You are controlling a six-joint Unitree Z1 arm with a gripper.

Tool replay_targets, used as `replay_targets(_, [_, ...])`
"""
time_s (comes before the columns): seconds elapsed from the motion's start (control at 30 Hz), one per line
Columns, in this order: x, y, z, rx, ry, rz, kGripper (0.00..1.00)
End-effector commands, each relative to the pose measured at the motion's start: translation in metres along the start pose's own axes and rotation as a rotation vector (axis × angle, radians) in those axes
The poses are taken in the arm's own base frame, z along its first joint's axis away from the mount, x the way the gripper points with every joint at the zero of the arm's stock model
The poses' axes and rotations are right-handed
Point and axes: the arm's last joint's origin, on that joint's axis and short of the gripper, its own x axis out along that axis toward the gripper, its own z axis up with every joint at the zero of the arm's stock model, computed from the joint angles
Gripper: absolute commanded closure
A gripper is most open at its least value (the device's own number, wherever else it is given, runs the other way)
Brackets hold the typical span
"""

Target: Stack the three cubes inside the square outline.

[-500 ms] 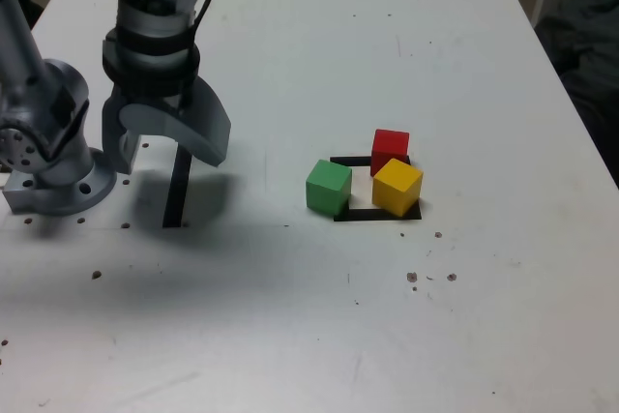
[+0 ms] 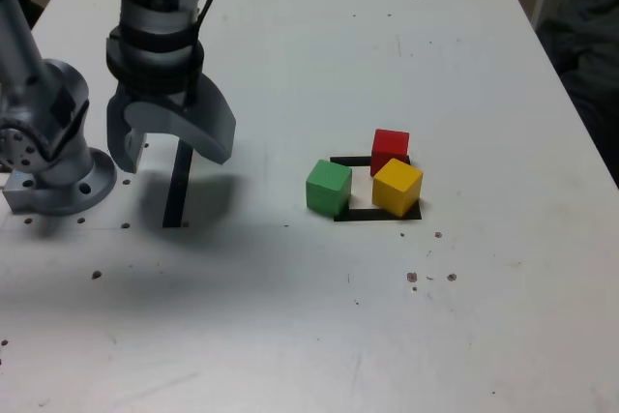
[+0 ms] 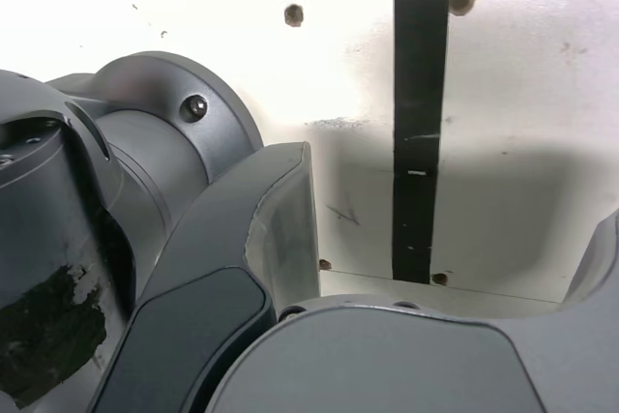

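The pincer has shifted slightly sideways and stands spread wide and empty above the black strip. The green cube, yellow cube and red cube rest unstacked around the square outline, well apart from the pincer toward the exterior view's right. No grasp has begun.

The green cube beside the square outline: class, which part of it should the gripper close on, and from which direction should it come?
Come from straight above and close on two opposite upright faces of the green cube. It sits flat with its top clear. The yellow cube stands apart on the exterior view's right, so the open gripper probably has room, though a grip across the other two faces looks safer.
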Motion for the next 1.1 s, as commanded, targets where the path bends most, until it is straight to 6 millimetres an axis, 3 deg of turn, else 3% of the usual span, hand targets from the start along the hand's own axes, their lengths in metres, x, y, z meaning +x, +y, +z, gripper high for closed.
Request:
replay_targets(0.0, [-0.003, 0.000, 0.002, 0.001, -0.003, 0.000, 0.00])
replay_targets(0.23, [-0.016, -0.001, 0.019, 0.002, -0.014, -0.001, 0.00])
replay_targets(0.4, [-0.020, -0.001, 0.041, 0.007, 0.001, 0.000, 0.00])
replay_targets(1.07, [0.004, 0.008, 0.107, 0.005, 0.080, -0.014, 0.00])
